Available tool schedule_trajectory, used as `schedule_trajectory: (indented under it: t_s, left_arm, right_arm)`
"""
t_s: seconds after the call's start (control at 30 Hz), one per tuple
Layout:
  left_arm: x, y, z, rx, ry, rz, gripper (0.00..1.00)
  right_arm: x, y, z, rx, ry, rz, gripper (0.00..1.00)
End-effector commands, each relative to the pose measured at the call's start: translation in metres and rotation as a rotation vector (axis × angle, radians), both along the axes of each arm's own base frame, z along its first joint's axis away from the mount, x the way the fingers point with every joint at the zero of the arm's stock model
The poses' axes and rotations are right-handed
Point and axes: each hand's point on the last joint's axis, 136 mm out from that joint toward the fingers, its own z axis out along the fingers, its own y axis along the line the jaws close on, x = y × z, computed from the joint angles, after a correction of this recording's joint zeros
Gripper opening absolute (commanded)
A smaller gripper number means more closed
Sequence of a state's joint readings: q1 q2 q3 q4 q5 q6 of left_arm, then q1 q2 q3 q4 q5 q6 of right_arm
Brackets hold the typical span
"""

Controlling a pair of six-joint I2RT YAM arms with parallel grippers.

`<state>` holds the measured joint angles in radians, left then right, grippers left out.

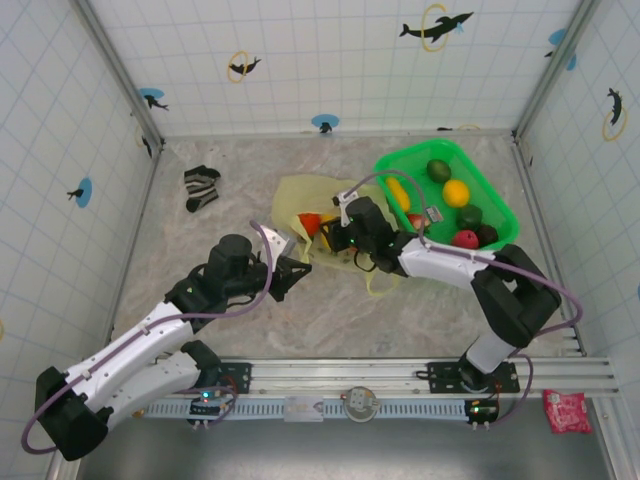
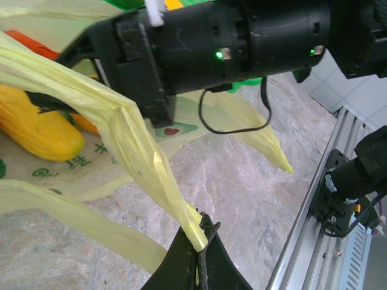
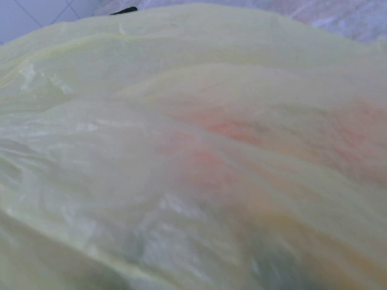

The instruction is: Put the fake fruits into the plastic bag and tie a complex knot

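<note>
Both arms meet at the plastic bag (image 1: 293,196) on the desk (image 1: 330,320).
The left gripper (image 2: 201,241) has its jaws closed on a bag handle. The right gripper (image 1: 335,232) is at the bag's mouth, near the green basket (image 1: 420,152); its jaws are partly open; whether they are closing I cannot tell.

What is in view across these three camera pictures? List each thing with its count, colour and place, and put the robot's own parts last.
plastic bag: one, pale yellow, middle of the table
fake fruits in the basket: at least six, yellow, greens, red, dark brown
fake fruits in the bag: at least two, yellow and orange-red
basket: one, bright green, far right of the table
sock: one, black-and-white striped, far left
packet: one, red, near right corner beyond the rail
left end effector: one, black, shut on a bag handle
right end effector: one, black, at the bag's mouth; partly open, whether closing unclear
</note>
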<state>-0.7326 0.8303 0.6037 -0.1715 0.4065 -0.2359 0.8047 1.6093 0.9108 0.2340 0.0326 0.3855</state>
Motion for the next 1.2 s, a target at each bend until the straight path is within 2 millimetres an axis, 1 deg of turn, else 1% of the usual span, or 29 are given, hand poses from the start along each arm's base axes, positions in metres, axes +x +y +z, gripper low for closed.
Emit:
schedule_trajectory:
  t_s: [0.0,0.2,0.33,0.4,0.6,0.77,0.87,0.97,1.07,1.13,1.17]
  left_arm:
    - [0.001,-0.003,0.016,-0.023,-0.034,-0.008,0.00]
    - [0.002,-0.006,0.014,-0.020,-0.027,-0.021,0.00]
    - [0.002,-0.008,0.017,-0.028,-0.036,-0.027,0.00]
    - [0.002,-0.008,0.019,-0.031,-0.039,-0.031,0.00]
    - [0.000,-0.007,0.014,-0.014,-0.031,-0.037,0.00]
    - [0.001,-0.011,0.016,-0.016,-0.033,-0.050,0.00]
    - [0.002,-0.013,0.017,-0.019,-0.040,-0.058,0.00]
    - [0.003,-0.015,0.017,-0.021,-0.045,-0.068,0.00]
    - [0.004,-0.017,0.018,-0.023,-0.058,-0.074,0.00]
    - [0.004,-0.017,0.017,-0.022,-0.065,-0.077,0.00]
    - [0.005,-0.018,0.016,-0.021,-0.068,-0.080,0.00]
  right_arm:
    - [-0.015,-0.002,0.025,0.073,-0.024,0.050,0.38]
    - [-0.040,-0.004,0.060,0.154,-0.065,0.139,0.35]
    - [-0.054,-0.012,0.079,0.193,-0.093,0.163,0.35]
    - [-0.059,-0.020,0.085,0.201,-0.106,0.157,0.35]
    - [-0.073,-0.042,0.102,0.224,-0.147,0.143,0.34]
    - [-0.080,-0.048,0.110,0.243,-0.147,0.175,0.34]
    - [-0.078,-0.053,0.118,0.252,-0.162,0.162,0.34]
    - [-0.068,-0.065,0.130,0.270,-0.186,0.108,0.34]
    - [-0.048,-0.086,0.132,0.262,-0.176,0.009,0.33]
    - [-0.029,-0.108,0.130,0.238,-0.161,-0.094,0.33]
    - [-0.022,-0.119,0.122,0.211,-0.132,-0.140,0.32]
